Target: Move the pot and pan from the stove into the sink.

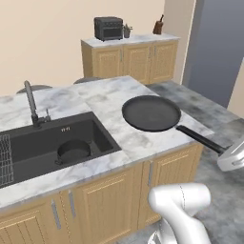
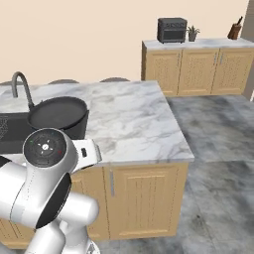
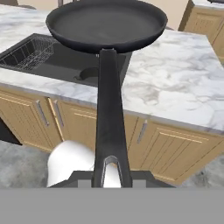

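Keep the pan (image 1: 151,112) flat, its handle end pinched tight by the gripper (image 1: 228,153), up in front of the counter and the sink (image 1: 102,138), then slide forward until over the pot (image 1: 73,151) inside.

The pan (image 1: 151,113) hangs in front of the marble counter (image 1: 102,102) — the pot (image 1: 73,151) sits inside the sink (image 1: 28,143).

Pan (image 1: 151,112) level in front of counter, pot (image 1: 73,151) upright in sink (image 1: 97,127)
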